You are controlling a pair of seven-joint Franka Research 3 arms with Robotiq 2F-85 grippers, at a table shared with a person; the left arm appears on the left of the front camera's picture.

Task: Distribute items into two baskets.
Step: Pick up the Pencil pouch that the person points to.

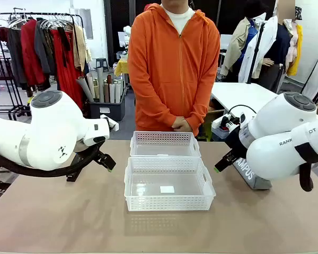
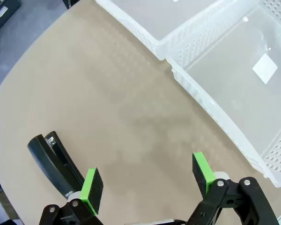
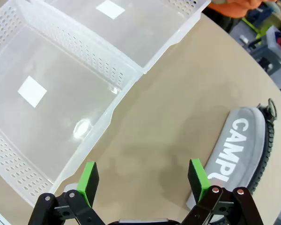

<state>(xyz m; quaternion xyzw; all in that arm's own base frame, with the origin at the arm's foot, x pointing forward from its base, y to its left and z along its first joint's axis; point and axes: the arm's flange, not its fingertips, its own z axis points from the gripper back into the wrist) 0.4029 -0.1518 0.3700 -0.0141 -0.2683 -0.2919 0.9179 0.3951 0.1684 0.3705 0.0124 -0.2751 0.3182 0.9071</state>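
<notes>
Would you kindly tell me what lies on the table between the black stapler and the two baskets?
Nothing: in the left wrist view, the tan table between the stapler and the baskets is bare.

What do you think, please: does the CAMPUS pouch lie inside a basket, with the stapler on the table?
No: the right wrist view shows the pouch on the table beside the baskets; the stapler is on the table.

Grey pouch [image 3: 246, 140] rt, blk stapler [image 2: 54, 161] lt of baskets [image 1: 169, 203]
</notes>
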